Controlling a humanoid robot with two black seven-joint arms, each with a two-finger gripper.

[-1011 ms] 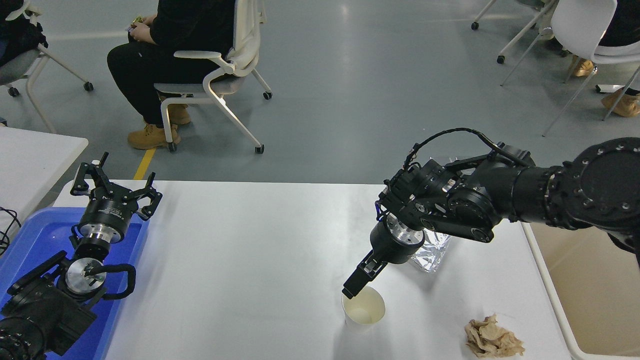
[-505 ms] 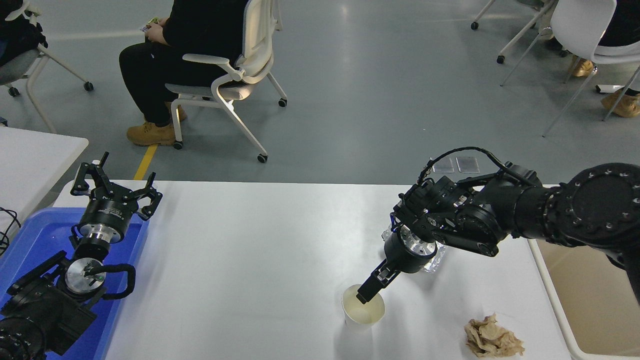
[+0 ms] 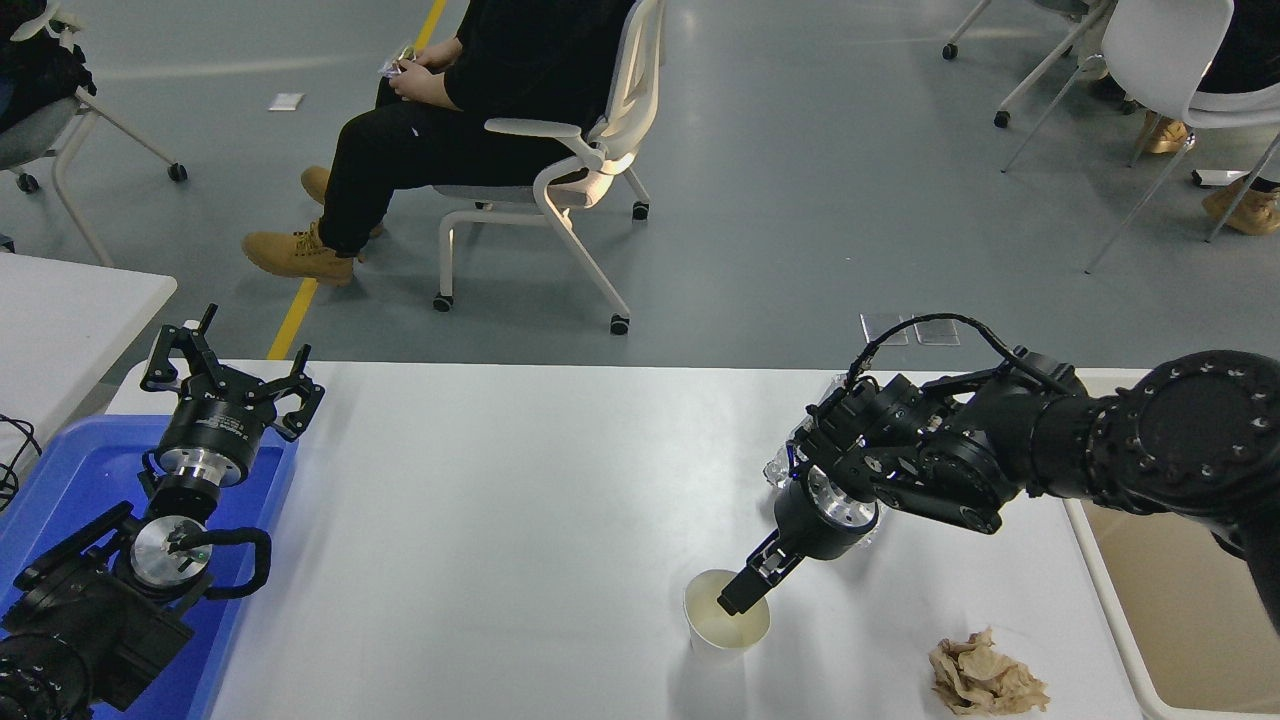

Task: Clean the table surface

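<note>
The white table surface (image 3: 500, 520) fills the lower half of the head view. On it, near the front, a white paper cup (image 3: 712, 632) stands upright. My right gripper (image 3: 735, 600) slants down from the right, its tip inside the cup's mouth near the right rim. A crumpled brown paper wad (image 3: 985, 680) lies at the front right. A silver foil bag (image 3: 778, 466) is mostly hidden behind my right wrist. My left gripper (image 3: 232, 375) stays parked at the lower left, open and holding nothing.
A blue plastic bin (image 3: 60, 470) sits under my left arm. A white-rimmed container (image 3: 1100, 590) stands off the table's right edge. A smaller white table (image 3: 70, 310) is at the left. A person on a wheeled chair (image 3: 560, 170) sits beyond the far side.
My right gripper has shifted right and down, its tip going from the cup's left rim into its mouth. The cup has stayed put. The seated person has rolled right.
</note>
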